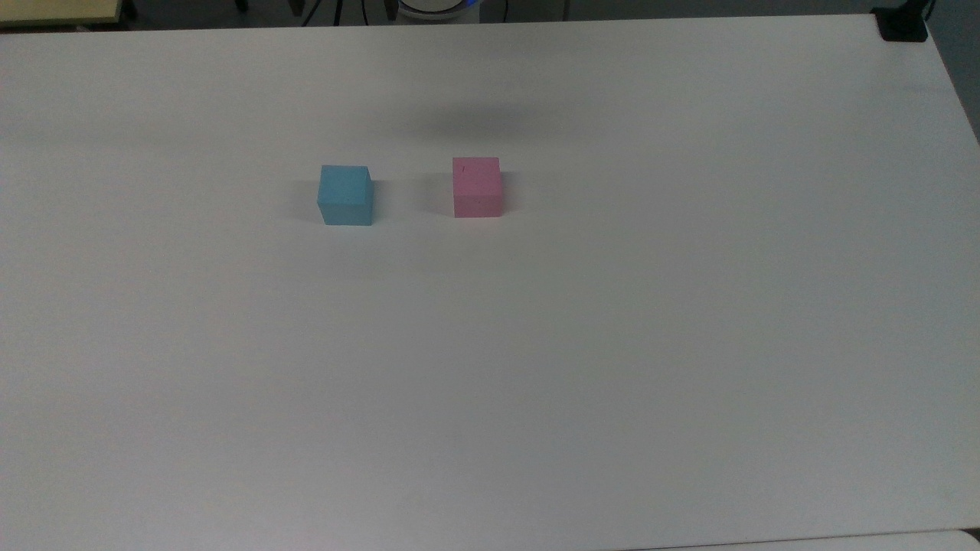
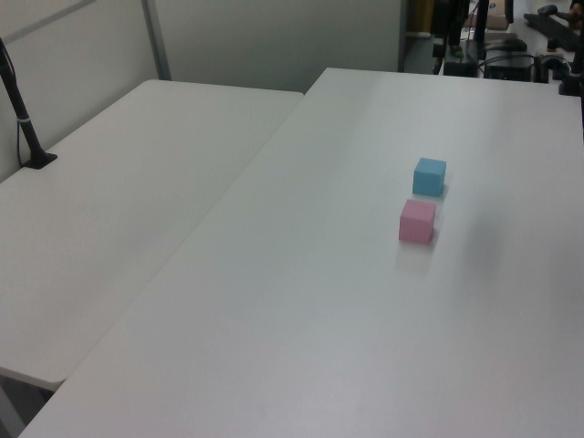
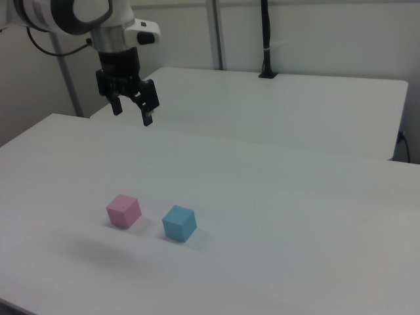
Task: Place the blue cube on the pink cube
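Note:
The blue cube (image 1: 346, 195) rests on the white table, left of the pink cube (image 1: 476, 187) in the top view, with a gap of about one cube between them. In the left view the blue cube (image 2: 429, 176) lies just beyond the pink cube (image 2: 417, 222). In the right view the pink cube (image 3: 123, 210) is left of the blue cube (image 3: 179, 223). My gripper (image 3: 133, 113) hangs open high above the table, up and to the left of the blue cube in the right view, with nothing between its fingers.
The white table (image 1: 536, 344) has a second white table (image 2: 119, 210) butted against it. A black pole (image 3: 266, 39) stands on a base on that second table. A black mount (image 1: 902, 24) sits at the top view's far right corner.

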